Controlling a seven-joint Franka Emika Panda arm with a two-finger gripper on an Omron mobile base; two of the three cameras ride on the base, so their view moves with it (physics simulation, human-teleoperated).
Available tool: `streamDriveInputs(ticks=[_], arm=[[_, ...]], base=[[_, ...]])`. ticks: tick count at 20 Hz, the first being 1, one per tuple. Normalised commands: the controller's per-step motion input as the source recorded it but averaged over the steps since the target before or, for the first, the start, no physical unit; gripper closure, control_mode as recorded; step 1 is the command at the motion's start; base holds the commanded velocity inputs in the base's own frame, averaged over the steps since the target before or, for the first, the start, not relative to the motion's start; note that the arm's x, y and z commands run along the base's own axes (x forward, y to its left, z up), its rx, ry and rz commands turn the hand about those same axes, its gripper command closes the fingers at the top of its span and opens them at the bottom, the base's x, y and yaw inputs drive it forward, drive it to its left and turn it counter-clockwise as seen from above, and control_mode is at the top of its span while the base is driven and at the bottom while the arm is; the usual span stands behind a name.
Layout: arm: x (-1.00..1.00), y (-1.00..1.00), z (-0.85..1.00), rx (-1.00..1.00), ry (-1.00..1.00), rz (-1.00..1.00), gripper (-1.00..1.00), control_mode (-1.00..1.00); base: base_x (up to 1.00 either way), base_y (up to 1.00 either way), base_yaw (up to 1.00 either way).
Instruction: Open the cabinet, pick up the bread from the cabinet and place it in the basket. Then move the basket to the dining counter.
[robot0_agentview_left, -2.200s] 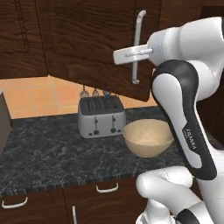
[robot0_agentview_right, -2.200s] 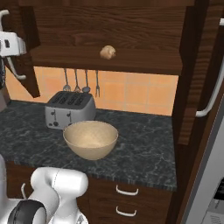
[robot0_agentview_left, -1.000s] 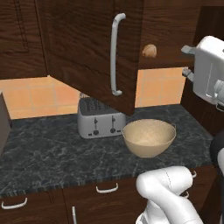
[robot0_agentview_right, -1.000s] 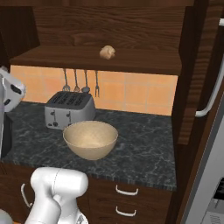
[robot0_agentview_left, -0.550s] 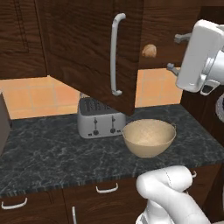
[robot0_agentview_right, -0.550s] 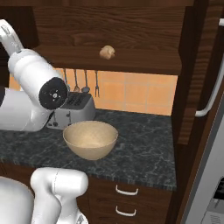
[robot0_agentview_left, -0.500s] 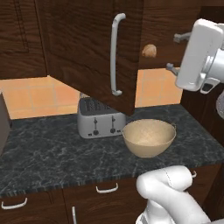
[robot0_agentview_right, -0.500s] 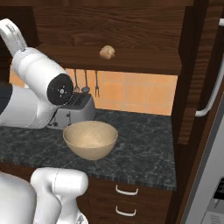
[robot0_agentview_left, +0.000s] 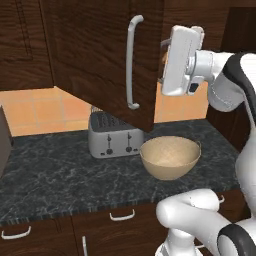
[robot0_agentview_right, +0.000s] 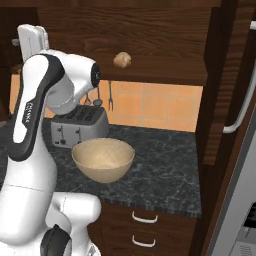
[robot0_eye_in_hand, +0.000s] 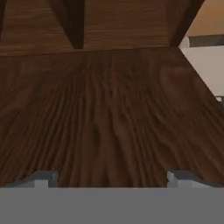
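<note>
Just dark wood beyond open jaws

black counter (robot0_agentview_left: 55, 175) bearing toaster (robot0_agentview_left: 112, 136), basket (robot0_agentview_left: 170, 156), shelf (robot0_agentview_right: 150, 67) apparently holding bread (robot0_agentview_right: 122, 60)

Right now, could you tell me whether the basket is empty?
Empty: the basket shows a bare inside, and the bread sits on the cabinet shelf.

I see a silver toaster (robot0_agentview_left: 112, 137) standing on the black marbled countertop (robot0_agentview_left: 60, 175), against the orange tiled backsplash (robot0_agentview_right: 160, 107). Utensils (robot0_agentview_right: 102, 97) hang on that wall just above the toaster. Below the countertop are dark drawers (robot0_agentview_left: 120, 222) with short silver handles (robot0_agentview_right: 145, 217). On my right I make out a long pale handle (robot0_agentview_right: 240, 112) on a tall unit.
</note>
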Motion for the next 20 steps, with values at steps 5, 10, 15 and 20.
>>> streamDriveInputs(ticks=[5,10,15,20], arm=[[0.28,1.00,-0.28,0.00,0.03,0.32,-1.00,-1.00],[-0.17,1.00,0.00,-0.06,0.05,0.24,-1.00,-1.00],[-0.63,1.00,0.00,-0.09,-0.02,0.13,-1.00,-1.00],[-0.21,0.59,-0.26,-0.01,-0.15,-0.04,-1.00,-1.00]], base=[[0.00,0.00,0.00],[0.00,0.00,0.00],[0.00,0.00,0.00],[0.00,0.00,0.00]])
